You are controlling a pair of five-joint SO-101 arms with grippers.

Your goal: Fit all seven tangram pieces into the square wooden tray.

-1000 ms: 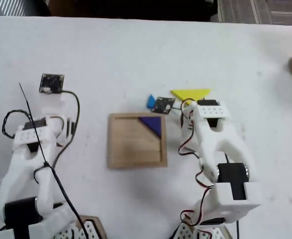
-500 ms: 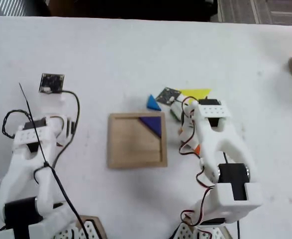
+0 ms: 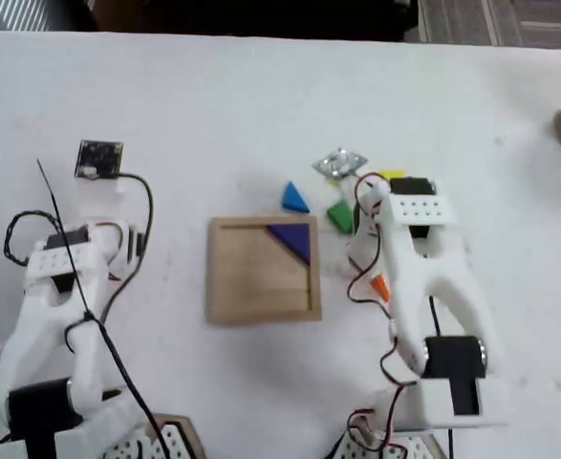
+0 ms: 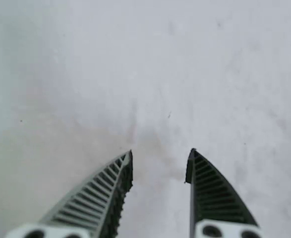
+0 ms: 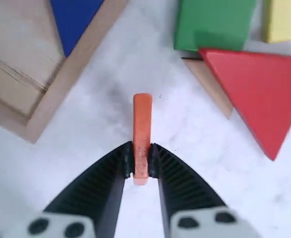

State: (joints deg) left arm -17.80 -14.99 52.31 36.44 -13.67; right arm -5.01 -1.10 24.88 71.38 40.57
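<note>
Centre-right of high view, just beside tray (image 3: 261,311) rim: orange piece (image 5: 142,119) pinched edge-up in right claw (image 5: 141,148), prob. for slotting in nr blue triangle (image 3: 294,239). Far left, left claw (image 4: 160,154) agape, empty, over table (image 3: 261,96).

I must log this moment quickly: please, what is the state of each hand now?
Left hand: open, holding nothing, above the table.
Right hand: closed on the orange piece.

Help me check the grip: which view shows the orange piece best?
Right wrist view: the orange piece sits edge-on, clamped in the right gripper. High view gives an orange sliver beside that arm; left wrist view faces table elsewhere.
</note>
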